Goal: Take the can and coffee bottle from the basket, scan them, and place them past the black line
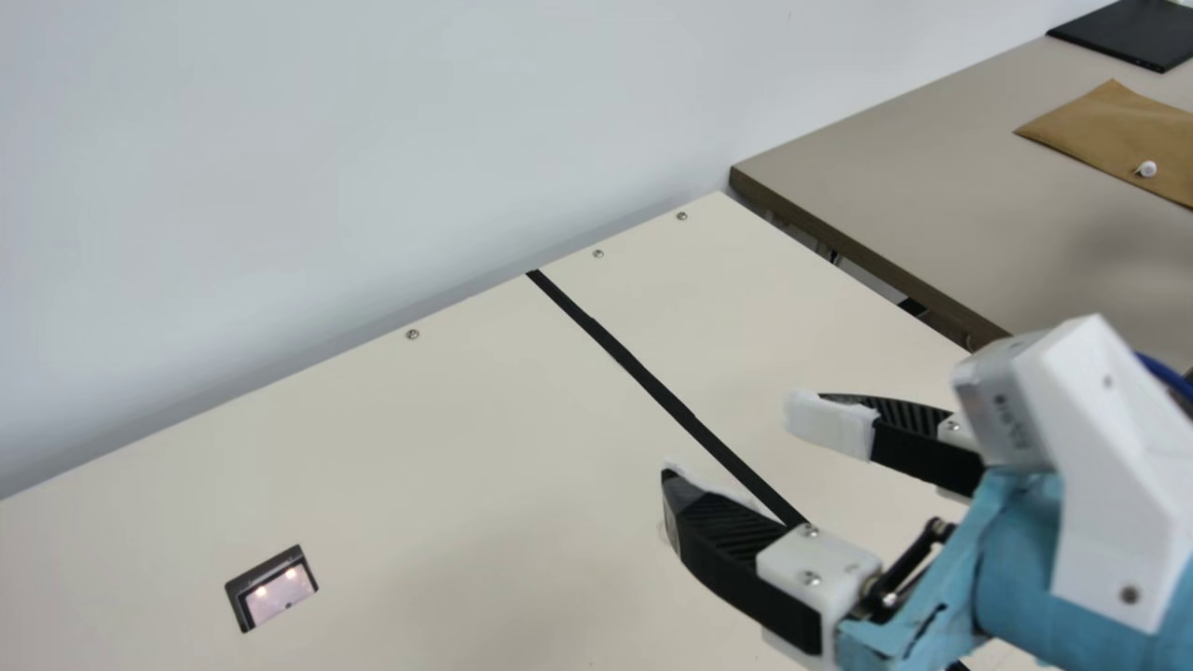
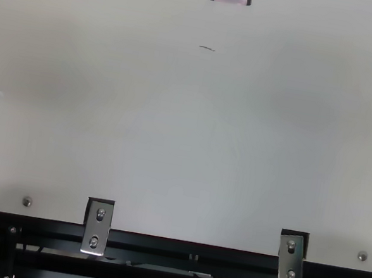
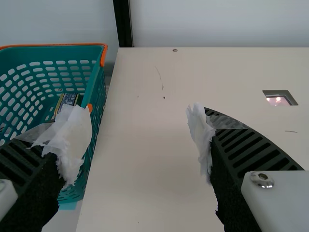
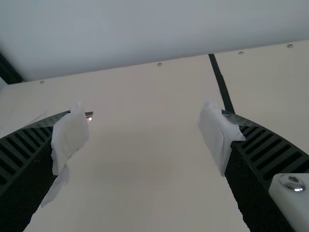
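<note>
1. Wall (image 1: 373,140): pale, upright, behind the cream table (image 1: 419,438)
2. Screws (image 1: 412,334): three, set along the cream table's wall-side edge in the main view
3. Dark mark (image 2: 207,48): thin, short, on the cream tabletop
4. Post (image 3: 124,24): black, upright, at the cream table's far edge in the left wrist view
5. Side table (image 1: 932,168): greyish beige, dark-edged; supports brown sheet (image 1: 1109,121), small white item (image 1: 1146,169) on that sheet, and flat black object (image 1: 1132,33) farther back

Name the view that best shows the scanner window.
Main view: the scanner window is whole and largest. The top view crops its upper edge; the left wrist view shows it small, at a slant; the right wrist view, a sliver beside a wrapped finger.
</note>
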Controlling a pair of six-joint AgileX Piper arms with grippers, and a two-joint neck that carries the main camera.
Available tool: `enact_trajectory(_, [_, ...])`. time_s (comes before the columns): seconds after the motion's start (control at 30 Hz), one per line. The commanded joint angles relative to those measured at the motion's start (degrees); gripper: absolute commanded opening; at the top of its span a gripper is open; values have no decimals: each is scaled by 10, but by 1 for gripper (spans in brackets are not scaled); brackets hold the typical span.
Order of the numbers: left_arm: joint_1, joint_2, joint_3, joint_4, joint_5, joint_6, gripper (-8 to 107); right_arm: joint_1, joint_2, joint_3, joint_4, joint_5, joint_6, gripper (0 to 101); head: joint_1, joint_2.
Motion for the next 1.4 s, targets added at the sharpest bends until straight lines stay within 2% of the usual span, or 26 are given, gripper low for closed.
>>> enact_trajectory(0.0, [0, 0, 0, 0, 0, 0, 90, 1, 7, -72, 28, 69, 46, 101, -18, -9])
enact_trajectory(0.13, [0, 0, 0, 0, 0, 0, 90, 6, 17, -131, 69, 142, 119, 101, -18, -9])
enact_trajectory(0.23, [0, 0, 0, 0, 0, 0, 90, 17, 23, -165, 95, 177, 177, 101, -18, -9])
enact_trajectory(0.3, [0, 0, 0, 0, 0, 0, 90, 29, 29, -170, 101, 177, 214, 101, -18, -9])
enact_trajectory(0.33, [0, 0, 0, 0, 0, 0, 90, 22, 26, -158, 98, 167, 158, 101, -18, -9])
enact_trajectory(0.5, [0, 0, 0, 0, 0, 0, 90, 29, 29, -171, 104, 177, 215, 101, -18, -9])
enact_trajectory(1.0, [0, 0, 0, 0, 0, 0, 90, 29, 29, -171, 103, 177, 215, 101, -16, -1])
enact_trajectory(1.37, [0, 0, 0, 0, 0, 0, 90, 29, 29, -171, 103, 177, 215, 101, -11, 156])
